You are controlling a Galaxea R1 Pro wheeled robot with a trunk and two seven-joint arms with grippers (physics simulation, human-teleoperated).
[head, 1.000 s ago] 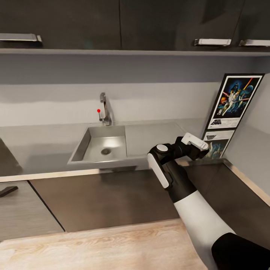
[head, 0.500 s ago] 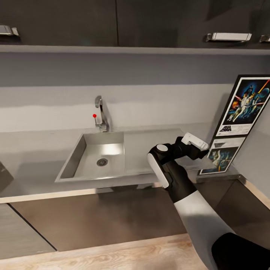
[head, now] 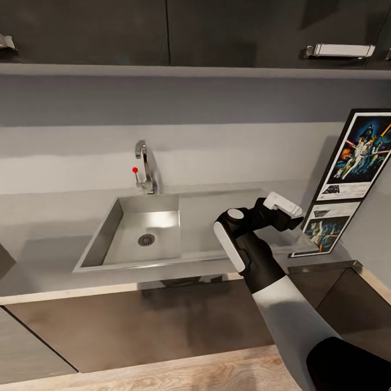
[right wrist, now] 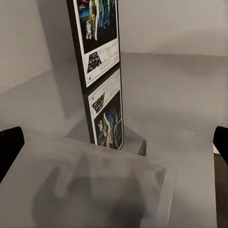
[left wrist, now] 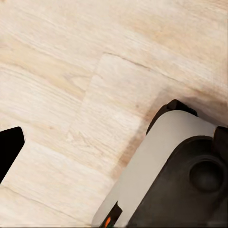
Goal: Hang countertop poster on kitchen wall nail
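Soft even light, faint shadows

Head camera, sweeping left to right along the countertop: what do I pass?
Sink basin → tap → right gripper → poster standing on the countertop at the far right.

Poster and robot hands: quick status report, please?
Right gripper open, short of the poster. Poster stands upright on the kitchen countertop, untouched. Left gripper down over wooden floor. Nothing between gripper and poster.
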